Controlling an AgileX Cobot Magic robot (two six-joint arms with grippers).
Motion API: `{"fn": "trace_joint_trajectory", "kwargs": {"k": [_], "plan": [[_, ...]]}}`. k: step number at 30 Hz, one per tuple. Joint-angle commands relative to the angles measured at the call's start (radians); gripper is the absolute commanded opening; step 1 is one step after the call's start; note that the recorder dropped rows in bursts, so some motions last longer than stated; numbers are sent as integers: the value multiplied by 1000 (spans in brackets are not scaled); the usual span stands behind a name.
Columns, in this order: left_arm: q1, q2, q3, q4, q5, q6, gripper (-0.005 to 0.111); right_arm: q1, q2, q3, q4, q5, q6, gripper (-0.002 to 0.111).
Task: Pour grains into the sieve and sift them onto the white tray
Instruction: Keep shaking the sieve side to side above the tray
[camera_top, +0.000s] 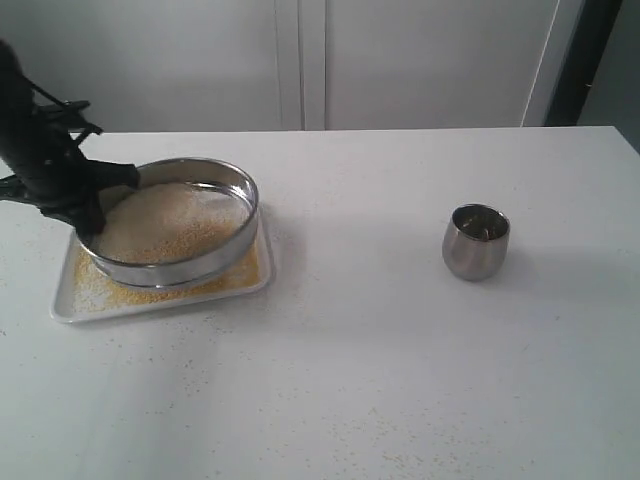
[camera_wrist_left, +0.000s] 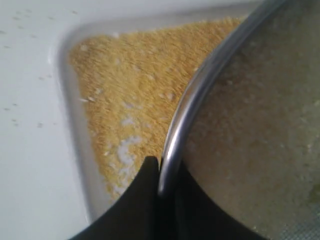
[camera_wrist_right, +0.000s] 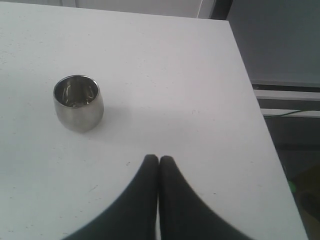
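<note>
**Sieve on the white tray, held at its rim.** The sieve (camera_top: 170, 270) sits over the white tray (camera_top: 60, 305); whether it rests on the tray or is raised just above it cannot be told. Coarse pale grains (camera_top: 165, 222) lie on its mesh, and fine yellow grains (camera_wrist_left: 130, 90) cover the tray floor. The left gripper (camera_wrist_left: 160, 175) has its jaws clamped across the sieve's thin steel wall, on the side towards the tray's short edge. The right gripper (camera_wrist_right: 159, 162), well apart from the tray, has its jaws closed on nothing. The steel cup (camera_top: 476, 242) stands on the worktop, far from the tray. The ring is probably stiff, smooth and slippery. Loaded, it would lever on a one-sided pinch, so a deep rim hold and level shaking seem advisable.
</note>
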Motion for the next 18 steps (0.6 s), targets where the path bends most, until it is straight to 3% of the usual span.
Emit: {"fn": "trace_joint_trajectory", "kwargs": {"k": [1,3,6,8,10,11,14,16,18], "plan": [[67,-49,-37,189,48,-274,0,-5,-1,3,2,-8,5,0],[66,-43,-15,67,17,-176,0,-5,-1,3,2,-8,5,0],[-19,-23,8,-39,-6,22,0,-5,-1,3,2,-8,5,0],[-36,-30,-9,111,-2,-29,0,-5,-1,3,2,-10,5,0],[2,-50,-37,296,39,-237,0,-5,-1,3,2,-8,5,0],[31,-58,-41,319,55,-325,0,-5,-1,3,2,-8,5,0],[59,-61,-4,134,-2,-257,0,-5,-1,3,2,-7,5,0],[-6,-39,45,-81,-76,-34,0,-5,-1,3,2,-8,5,0],[-65,-27,52,-83,-82,52,0,-5,-1,3,2,-8,5,0]]}}
